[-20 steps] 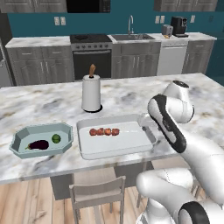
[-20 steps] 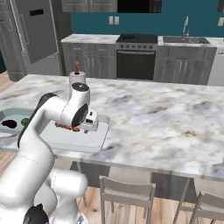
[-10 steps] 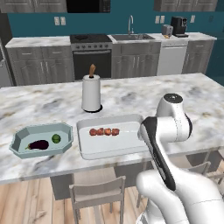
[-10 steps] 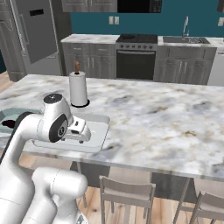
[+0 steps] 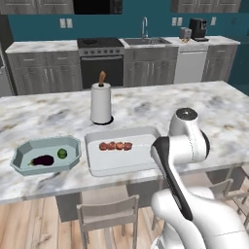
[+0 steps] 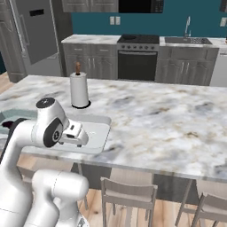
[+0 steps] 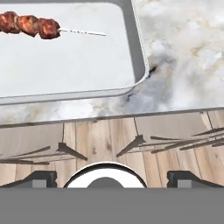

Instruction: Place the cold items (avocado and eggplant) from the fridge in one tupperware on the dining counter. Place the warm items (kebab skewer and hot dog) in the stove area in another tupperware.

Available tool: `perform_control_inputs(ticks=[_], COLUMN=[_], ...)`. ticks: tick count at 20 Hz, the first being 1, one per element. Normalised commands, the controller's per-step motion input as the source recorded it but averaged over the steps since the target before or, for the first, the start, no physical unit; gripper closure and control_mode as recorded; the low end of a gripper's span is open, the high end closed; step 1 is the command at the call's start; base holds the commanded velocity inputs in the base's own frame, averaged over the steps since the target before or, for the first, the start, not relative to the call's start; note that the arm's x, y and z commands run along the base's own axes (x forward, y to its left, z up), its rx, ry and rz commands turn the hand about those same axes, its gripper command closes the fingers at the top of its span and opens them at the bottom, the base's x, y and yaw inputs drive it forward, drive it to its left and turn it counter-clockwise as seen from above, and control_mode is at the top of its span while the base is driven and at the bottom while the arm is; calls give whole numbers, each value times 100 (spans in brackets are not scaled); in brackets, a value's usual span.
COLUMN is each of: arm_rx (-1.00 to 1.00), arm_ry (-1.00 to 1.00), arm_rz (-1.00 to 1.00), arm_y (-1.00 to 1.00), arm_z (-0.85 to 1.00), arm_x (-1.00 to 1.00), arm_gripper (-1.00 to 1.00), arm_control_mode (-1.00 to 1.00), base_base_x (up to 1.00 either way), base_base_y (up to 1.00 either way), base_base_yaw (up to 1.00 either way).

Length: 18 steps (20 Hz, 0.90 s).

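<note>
A teal tupperware (image 5: 22, 156) on the dining counter holds the dark eggplant (image 5: 43, 160) and the green avocado (image 5: 62, 153). Right of it, a pale grey tupperware (image 5: 121, 160) holds the kebab skewer (image 5: 115, 146), whose meat end (image 7: 30, 25) also lies at the top left of the hand view. My gripper (image 7: 112, 178) hangs low at the counter's front edge, just off this tupperware's near right corner (image 7: 141, 65). Its fingertips (image 7: 41, 177) stand wide apart and hold nothing. In the right base view the gripper (image 6: 77, 135) points down beside the tray. The hot dog is out of view.
A paper towel roll (image 5: 101, 103) stands behind the grey tupperware. Stools (image 5: 108, 214) sit under the counter's front edge. The stove (image 5: 101, 58) and sink line the back wall, and the fridge (image 6: 37, 35) is at the far left. Bare marble (image 6: 168, 119) spreads to the right.
The arm has folded back and down, drawing the hand from over the grey tupperware to the counter's front edge. The jaws stayed open and the objects have not moved.
</note>
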Motion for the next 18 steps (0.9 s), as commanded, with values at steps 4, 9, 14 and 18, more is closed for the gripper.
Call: perform_control_inputs(ticks=[4,9,14,18], arm_rx=[0,0,0,0], arm_ry=[0,0,0,0], arm_rz=[0,0,0,0], arm_y=[0,0,0,0], arm_z=[0,0,0,0], arm_x=[0,0,0,0], arm_gripper=[-100,-100,-100,-100], arm_control_mode=[100,100,100,100], base_base_x=[-77,-67,-2,0], base_base_y=[-17,-60,-100,-100], base_base_yaw=[-12,-12,-3,0])
